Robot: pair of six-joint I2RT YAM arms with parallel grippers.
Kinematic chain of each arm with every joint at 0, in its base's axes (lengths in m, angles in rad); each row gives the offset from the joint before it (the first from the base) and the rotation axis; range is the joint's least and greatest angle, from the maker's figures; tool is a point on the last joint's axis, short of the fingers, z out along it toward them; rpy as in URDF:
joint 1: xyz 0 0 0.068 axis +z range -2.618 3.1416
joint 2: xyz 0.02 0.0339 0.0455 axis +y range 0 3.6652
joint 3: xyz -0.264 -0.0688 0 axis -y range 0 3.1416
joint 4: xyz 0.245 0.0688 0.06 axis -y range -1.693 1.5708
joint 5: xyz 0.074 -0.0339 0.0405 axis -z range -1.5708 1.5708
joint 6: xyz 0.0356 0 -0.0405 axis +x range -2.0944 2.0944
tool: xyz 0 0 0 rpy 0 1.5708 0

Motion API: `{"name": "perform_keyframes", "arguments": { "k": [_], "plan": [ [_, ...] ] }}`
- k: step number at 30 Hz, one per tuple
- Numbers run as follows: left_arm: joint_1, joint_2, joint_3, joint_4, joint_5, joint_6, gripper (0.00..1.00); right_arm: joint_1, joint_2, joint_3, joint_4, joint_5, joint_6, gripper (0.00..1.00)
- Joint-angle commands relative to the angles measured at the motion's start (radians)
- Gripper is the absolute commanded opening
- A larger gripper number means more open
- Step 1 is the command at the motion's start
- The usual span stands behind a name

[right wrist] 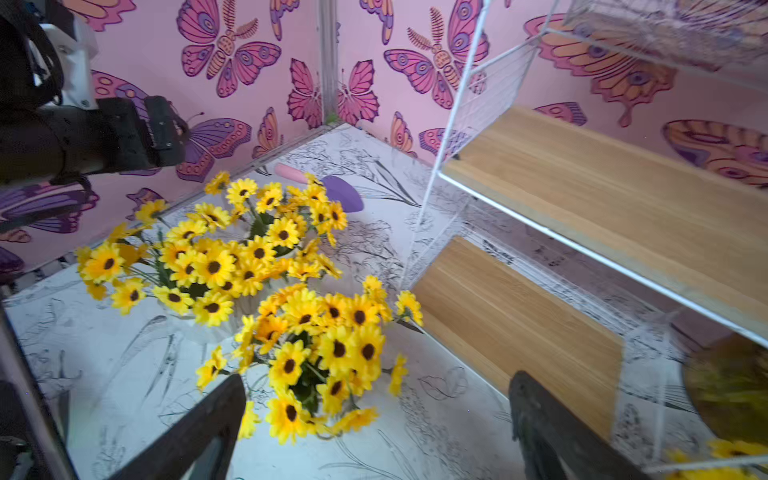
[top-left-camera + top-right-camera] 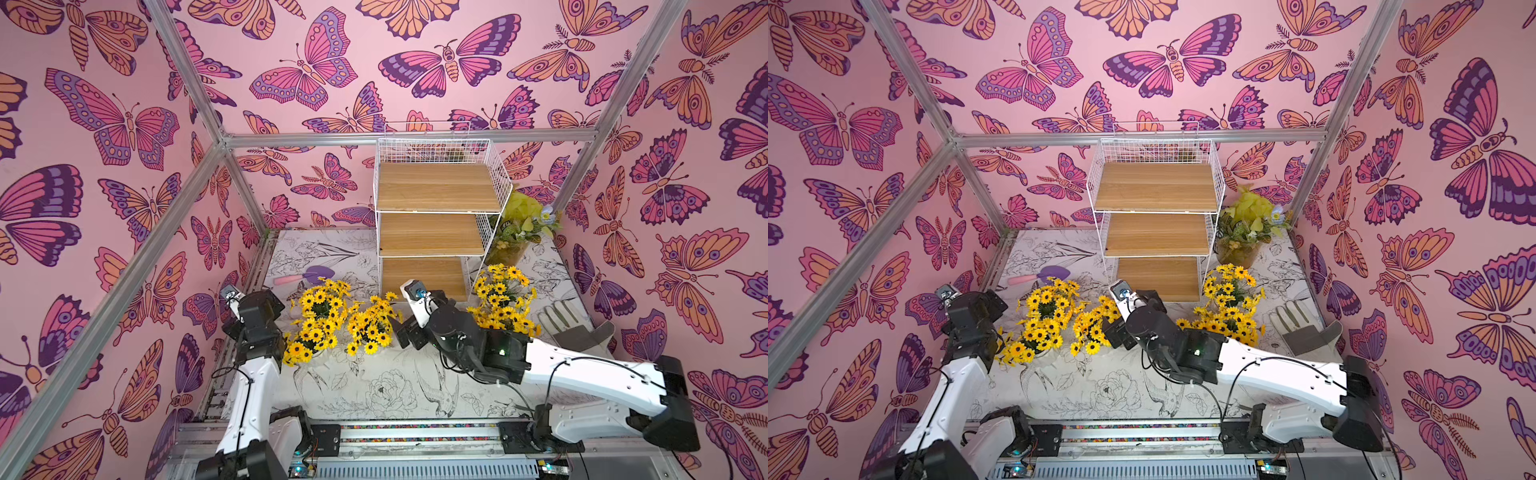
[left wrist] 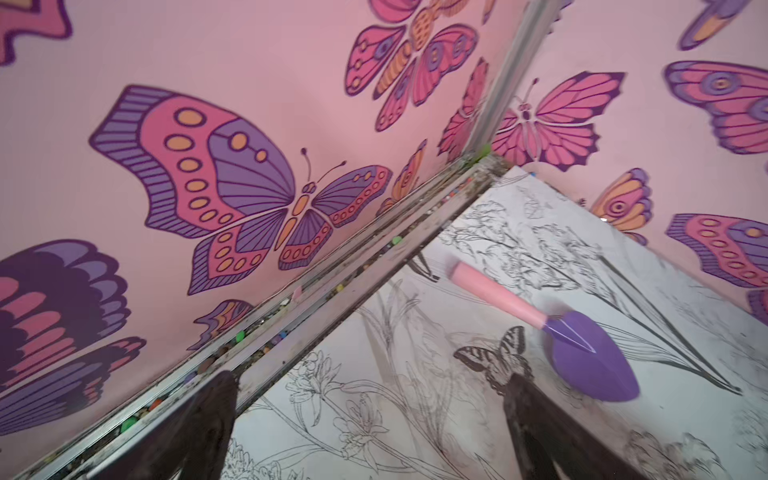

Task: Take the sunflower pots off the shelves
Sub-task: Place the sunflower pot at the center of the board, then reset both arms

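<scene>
The shelves (image 2: 436, 187) stand at the back with all three wood boards bare. The sunflower pots stand on the table in front of them: a left cluster (image 2: 320, 320), a middle bunch (image 2: 370, 328) and a right cluster (image 2: 503, 303), the blooms hiding most of the white pots. My right gripper (image 1: 376, 380) is open high above the table, with the middle bunch (image 1: 316, 353) and the lowest board (image 1: 515, 324) ahead of it, holding nothing. My left gripper (image 3: 370, 380) is open and empty over the table's left edge, left of the left cluster and facing the far-left corner.
A purple trowel with a pink handle (image 3: 582, 353) lies on the table at the far left. An amber pot of green leaves (image 2: 515, 232) stands right of the shelves. A grey-and-white glove (image 2: 569, 324) lies at the right. Butterfly walls close in three sides.
</scene>
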Motion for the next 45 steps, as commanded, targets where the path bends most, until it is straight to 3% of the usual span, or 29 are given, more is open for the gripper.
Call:
{"name": "perform_keyframes", "arguments": {
  "k": [1, 4, 9, 12, 15, 19, 26, 29, 33, 37, 40, 45],
  "plan": [
    [0.020, 0.079, 0.032, 0.058, 0.084, 0.036, 1.00, -0.020, -0.079, 0.015, -0.142, 0.141, -0.062, 0.99],
    [0.021, 0.141, 0.006, 0.132, 0.149, 0.096, 1.00, -0.130, -0.166, 0.011, -0.216, 0.093, -0.034, 0.99],
    [0.012, 0.178, -0.107, 0.345, 0.339, 0.135, 0.99, -0.464, -0.280, -0.046, -0.281, -0.088, 0.015, 0.99],
    [-0.021, 0.218, -0.113, 0.357, 0.348, 0.174, 0.99, -0.701, -0.279, -0.078, -0.313, -0.269, 0.042, 0.99],
    [-0.053, 0.238, -0.142, 0.416, 0.378, 0.211, 0.99, -0.859, -0.296, -0.148, -0.254, -0.363, 0.055, 0.99],
    [-0.097, 0.249, -0.166, 0.447, 0.382, 0.247, 0.99, -0.908, -0.322, -0.239, -0.139, -0.231, 0.041, 0.99],
    [-0.113, 0.256, -0.210, 0.604, 0.420, 0.238, 0.99, -1.046, -0.196, -0.290, -0.067, -0.331, 0.024, 0.99],
    [-0.115, 0.293, -0.218, 0.632, 0.396, 0.211, 0.99, -1.062, -0.184, -0.328, -0.010, -0.296, 0.030, 0.99],
    [-0.118, 0.329, -0.218, 0.678, 0.472, 0.211, 0.99, -1.066, -0.187, -0.396, 0.122, -0.250, -0.066, 0.99],
    [-0.175, 0.440, -0.340, 1.029, 0.475, 0.256, 0.99, -1.079, -0.169, -0.475, 0.282, -0.185, -0.125, 0.99],
    [-0.224, 0.548, -0.357, 1.166, 0.512, 0.329, 0.99, -1.086, -0.141, -0.515, 0.361, -0.173, -0.111, 0.99],
    [-0.237, 0.518, -0.310, 1.036, 0.412, 0.303, 0.99, -1.095, -0.097, -0.569, 0.455, -0.138, -0.070, 0.99]
  ]
}}
